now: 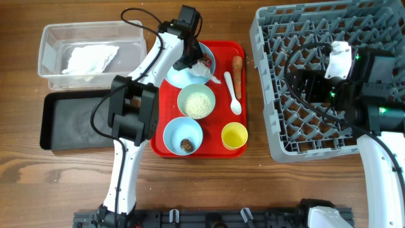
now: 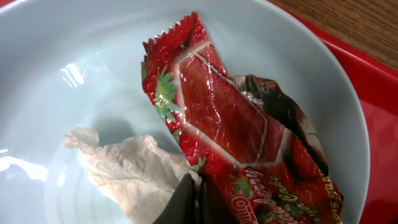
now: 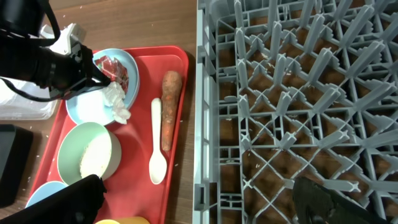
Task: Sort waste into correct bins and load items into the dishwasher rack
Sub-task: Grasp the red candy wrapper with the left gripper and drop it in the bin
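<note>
Closest to us on the red tray (image 1: 215, 149) sit the blue bowl (image 1: 169, 130), a brown lump (image 1: 185, 144) in it, and the yellow cup (image 1: 234, 135). Just behind them is the green bowl (image 1: 181, 96) of rice (image 1: 197, 104), with the spoon (image 1: 231, 94) and the carrot stick (image 1: 237, 71) lying side by side on the side toward the rack (image 1: 272, 38).

At the tray's far end is the blue plate (image 2: 74, 62), where the red wrapper (image 2: 230, 118) lies beside and partly over the white tissue (image 2: 130, 168). The left gripper (image 2: 198, 200) is down in that plate, its tips drawn together right at the seam between the two. We cannot tell which of them it pinches, if either. We judge it is there because the waste must come off before the plate can be racked.

To the left, the black tray (image 1: 76, 120) lies nearer and the clear tub (image 1: 42, 50), with white paper (image 1: 88, 58) in it, lies beyond. Both look within that arm's reach.

The right gripper (image 3: 196, 183) hangs over the rack with fingers spread wide, holding nothing, likely placed to receive dishes.
</note>
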{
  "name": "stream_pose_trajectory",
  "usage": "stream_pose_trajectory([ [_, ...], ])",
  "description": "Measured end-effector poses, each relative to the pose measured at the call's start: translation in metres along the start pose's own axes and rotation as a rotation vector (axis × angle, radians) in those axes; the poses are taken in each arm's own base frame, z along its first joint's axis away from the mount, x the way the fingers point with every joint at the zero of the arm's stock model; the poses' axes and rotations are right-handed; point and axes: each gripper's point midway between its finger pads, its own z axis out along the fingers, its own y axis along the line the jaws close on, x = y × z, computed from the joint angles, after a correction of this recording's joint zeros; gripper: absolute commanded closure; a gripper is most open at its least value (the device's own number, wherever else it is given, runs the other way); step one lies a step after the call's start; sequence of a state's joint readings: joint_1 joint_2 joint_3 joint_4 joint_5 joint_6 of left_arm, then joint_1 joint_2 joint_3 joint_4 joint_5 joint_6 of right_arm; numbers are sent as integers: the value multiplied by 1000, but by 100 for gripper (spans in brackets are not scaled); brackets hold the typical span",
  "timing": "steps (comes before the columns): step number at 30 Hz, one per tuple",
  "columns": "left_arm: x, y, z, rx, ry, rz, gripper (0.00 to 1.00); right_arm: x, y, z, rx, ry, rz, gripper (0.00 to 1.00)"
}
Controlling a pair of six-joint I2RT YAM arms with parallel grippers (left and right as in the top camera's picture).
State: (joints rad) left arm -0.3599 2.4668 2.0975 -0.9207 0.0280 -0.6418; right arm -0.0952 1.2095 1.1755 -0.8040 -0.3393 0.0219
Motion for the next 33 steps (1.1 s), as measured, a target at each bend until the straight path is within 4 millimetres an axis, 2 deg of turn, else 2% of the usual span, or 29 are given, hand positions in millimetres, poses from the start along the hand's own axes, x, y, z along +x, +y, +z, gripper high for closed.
stream_pose_trajectory([
  [4, 0, 4, -8, -1, 12, -9, 96, 0, 0, 0, 0, 0, 0, 0],
  [5, -4, 5, -16, 3, 4, -15, 96, 0, 0, 0, 0, 0, 0, 0],
  [6, -11, 7, -32, 20, -17, -26, 96, 0, 0, 0, 0, 0, 0, 0],
  [8, -42, 8, -101, 98, -128, -61, 96, 0, 0, 0, 0, 0, 0, 0],
  [10, -64, 17, -161, 161, -225, -96, 96, 0, 0, 0, 0, 1, 0, 0],
  [11, -81, 33, -207, 196, -306, -134, 96, 0, 0, 0, 0, 0, 0, 0],
  [12, -89, 45, -228, 206, -345, -159, 96, 0, 0, 0, 0, 0, 0, 0],
  [13, -98, 68, -250, 195, -382, -201, 96, 0, 0, 0, 0, 0, 0, 0],
  [14, -107, 96, -261, 161, -409, -252, 96, 0, 0, 0, 0, 0, 0, 0],
  [16, -116, 147, -255, 64, -403, -336, 96, 0, 0, 0, 0, 0, 0, 0],
  [19, -130, 201, -234, -47, -395, -400, 96, 0, 0, 0, 0, 0, 0, 0],
  [20, -135, 214, -224, -82, -393, -413, 87, 0, 0, 0, 0, 0, 0, 0],
  [21, -138, 224, -215, -106, -389, -426, 64, 0, 0, 0, 0, 0, 0, 0],
  [22, -141, 231, -205, -127, -381, -436, 46, 0, 0, 0, 0, 0, 0, 0],
  [23, -141, 237, -196, -145, -368, -433, 22, 0, 0, 0, 0, 0, 0, 0],
  [24, -141, 240, -188, -159, -356, -433, 11, 0, 0, 0, 0, 0, 0, 0],
  [25, -140, 245, -174, -176, -330, -434, 7, 0, 0, 0, 0, 0, 0, 0],
  [26, -139, 247, -170, -181, -323, -433, 6, 0, 0, 0, 0, 0, 0, 0],
  [33, -138, 246, -172, -181, -323, -431, 5, -1, 0, 0, 0, -4, -2, 0],
])
